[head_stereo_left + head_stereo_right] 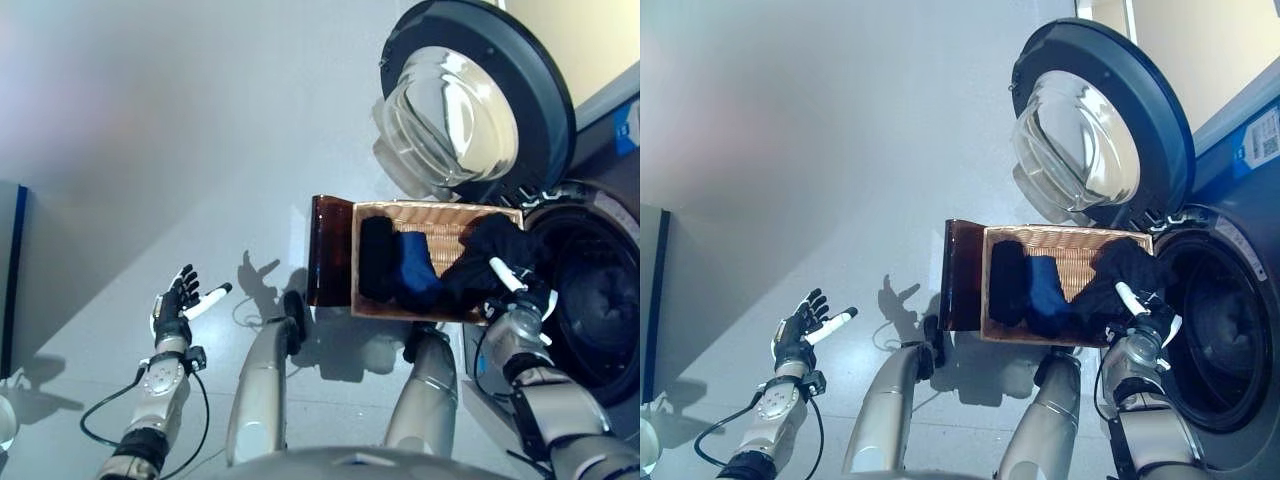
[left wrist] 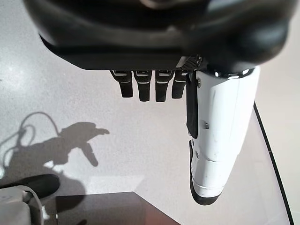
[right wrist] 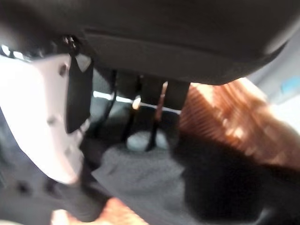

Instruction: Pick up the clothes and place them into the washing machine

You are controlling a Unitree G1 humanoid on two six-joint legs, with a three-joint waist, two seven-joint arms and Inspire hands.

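Our right hand (image 1: 507,283) curls into a black garment (image 1: 492,252) at the basket's (image 1: 440,218) drum-side edge; our left hand (image 1: 178,303) hangs spread and empty, clear.

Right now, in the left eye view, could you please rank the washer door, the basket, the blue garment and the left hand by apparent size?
1. washer door
2. basket, looking only somewhat smaller
3. blue garment
4. left hand, close to the garment in size, so that order is unsure
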